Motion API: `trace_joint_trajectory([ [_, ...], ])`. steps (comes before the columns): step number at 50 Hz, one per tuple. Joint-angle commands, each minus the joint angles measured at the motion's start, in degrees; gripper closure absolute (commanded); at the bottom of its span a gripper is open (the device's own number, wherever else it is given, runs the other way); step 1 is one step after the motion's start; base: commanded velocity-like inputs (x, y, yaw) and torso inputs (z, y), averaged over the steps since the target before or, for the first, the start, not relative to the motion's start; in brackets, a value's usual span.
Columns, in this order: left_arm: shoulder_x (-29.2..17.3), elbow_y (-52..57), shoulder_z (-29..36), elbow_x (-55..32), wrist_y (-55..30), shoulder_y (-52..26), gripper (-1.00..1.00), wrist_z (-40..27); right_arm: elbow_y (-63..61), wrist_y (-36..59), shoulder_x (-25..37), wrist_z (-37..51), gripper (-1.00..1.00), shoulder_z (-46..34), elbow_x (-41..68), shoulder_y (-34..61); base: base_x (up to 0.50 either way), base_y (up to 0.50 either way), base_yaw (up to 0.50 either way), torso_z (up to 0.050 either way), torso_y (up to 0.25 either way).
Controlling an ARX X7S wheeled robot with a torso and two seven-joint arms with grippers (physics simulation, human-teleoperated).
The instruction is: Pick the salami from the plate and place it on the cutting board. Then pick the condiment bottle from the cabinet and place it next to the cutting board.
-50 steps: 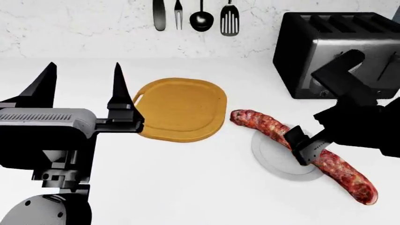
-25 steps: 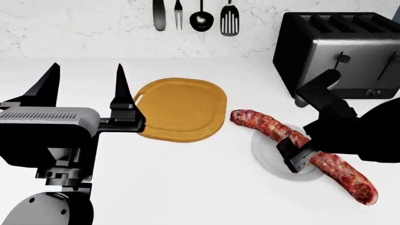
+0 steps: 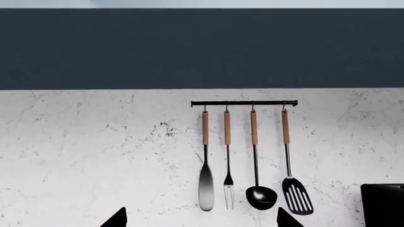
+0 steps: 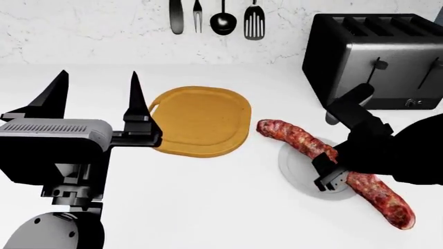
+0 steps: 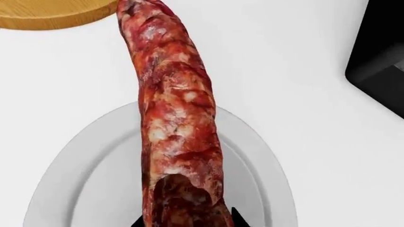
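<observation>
The salami (image 4: pixel 325 161) lies slantwise across the white plate (image 4: pixel 294 168), both ends reaching past the rim. My right gripper (image 4: pixel 334 170) straddles its middle, with the jaws closed against its sides. In the right wrist view the salami (image 5: pixel 177 118) runs from my fingertips (image 5: pixel 143 220) over the plate (image 5: pixel 82 179) toward the cutting board (image 5: pixel 50 12). The tan cutting board (image 4: pixel 201 119) lies bare to the left of the plate. My left gripper (image 4: pixel 95 98) is open and empty, held above the counter left of the board. The condiment bottle is out of view.
A black toaster (image 4: pixel 377 57) stands at the back right, close behind my right arm. Several utensils (image 4: pixel 223 21) hang on the marble wall; the left wrist view shows them on a rail (image 3: pixel 243 102) under a dark band.
My right gripper has moved down and left onto the salami and closed round it. The salami has shifted slightly. The left arm has barely moved.
</observation>
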Motion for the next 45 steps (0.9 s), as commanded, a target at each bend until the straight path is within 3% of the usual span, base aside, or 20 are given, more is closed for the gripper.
trace_joint_trajectory([
  [1,-0.3,0.0,0.2,-0.3,0.1,0.0,-1.0,-0.2,-0.6,-0.5,0.5,-0.5,1.0,-0.8,-0.7,-0.6,0.0,0.0,0.0,0.0,0.0],
  [11,-0.6,-0.1,0.3,-0.3,0.5,0.1,-1.0,-0.5,-4.9,-0.3,1.4,-1.9,1.0,-1.6,-3.7,3.2,0.0,0.0,0.0,0.0,0.0],
  [26,-0.9,0.4,0.3,-0.8,0.2,0.0,-1.0,-1.0,-9.0,1.2,0.6,2.5,1.0,3.8,1.7,8.6,0.0,0.0,0.0,0.0,0.0],
  [36,-1.3,1.4,-1.7,-2.8,-0.4,-0.2,-1.0,-1.3,-4.4,3.4,-9.3,3.2,1.0,4.2,2.3,15.8,0.0,0.0,0.0,0.0,0.0],
  [45,-1.6,2.6,-4.1,-5.5,-1.4,-0.2,-1.0,-1.6,8.6,-2.6,-23.3,-4.8,1.0,-3.5,-9.1,20.1,0.0,0.0,0.0,0.0,0.001],
])
